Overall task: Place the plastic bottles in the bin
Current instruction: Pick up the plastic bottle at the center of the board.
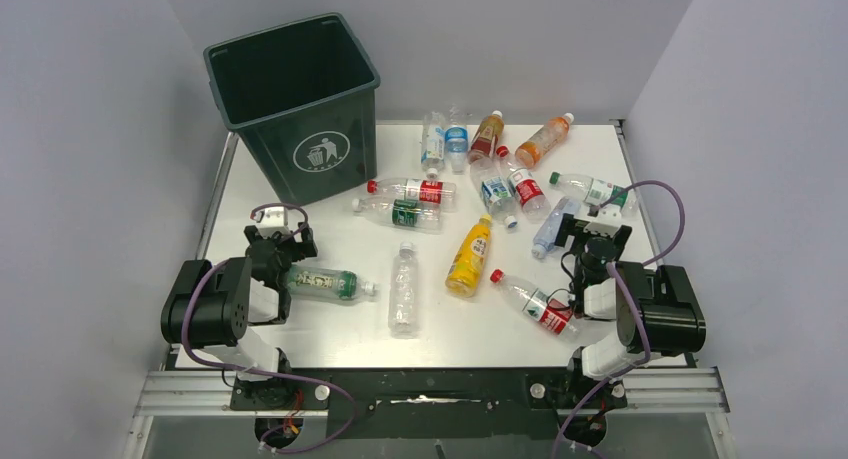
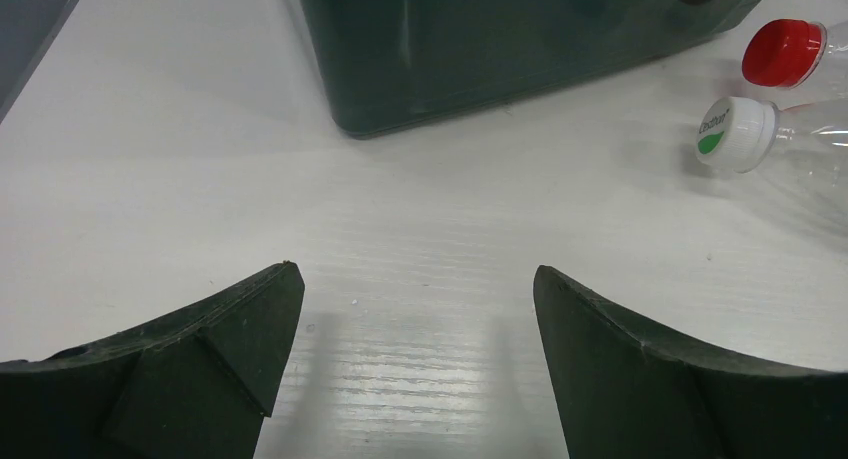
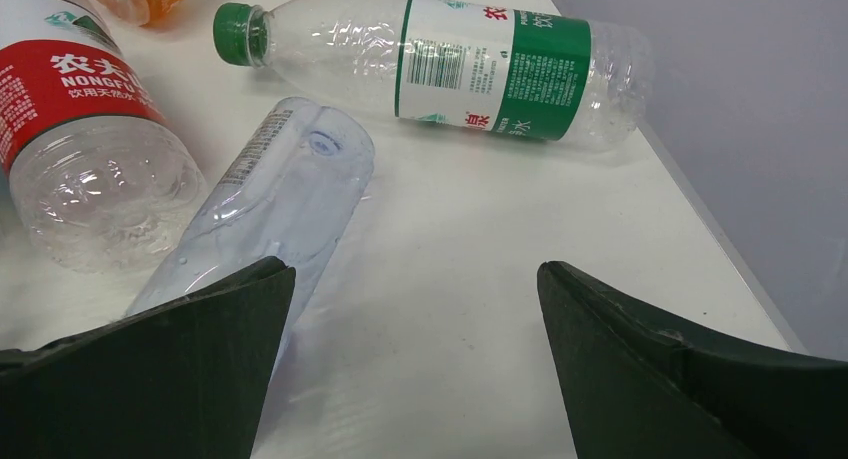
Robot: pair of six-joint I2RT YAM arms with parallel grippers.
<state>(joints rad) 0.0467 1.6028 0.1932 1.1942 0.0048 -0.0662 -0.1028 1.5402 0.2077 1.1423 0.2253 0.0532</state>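
The dark green bin (image 1: 290, 99) stands upright at the back left, and its base (image 2: 500, 39) fills the top of the left wrist view. Several plastic bottles lie on the white table (image 1: 330, 334). A green-labelled one (image 1: 325, 282) rests beside my left arm, and a red-labelled one (image 1: 530, 301) lies by my right arm. My left gripper (image 2: 415, 279) is open over bare table, short of the bin. My right gripper (image 3: 415, 274) is open too, its left finger beside a clear bluish bottle (image 3: 270, 199). A green-capped bottle (image 3: 480, 64) lies just beyond it.
A yellow bottle (image 1: 469, 256) and a clear one (image 1: 404, 289) lie mid-table. Two bottles, red-capped (image 2: 782, 51) and white-capped (image 2: 735, 134), rest right of the bin. More bottles cluster at the back (image 1: 490, 149). Grey walls enclose the table on three sides.
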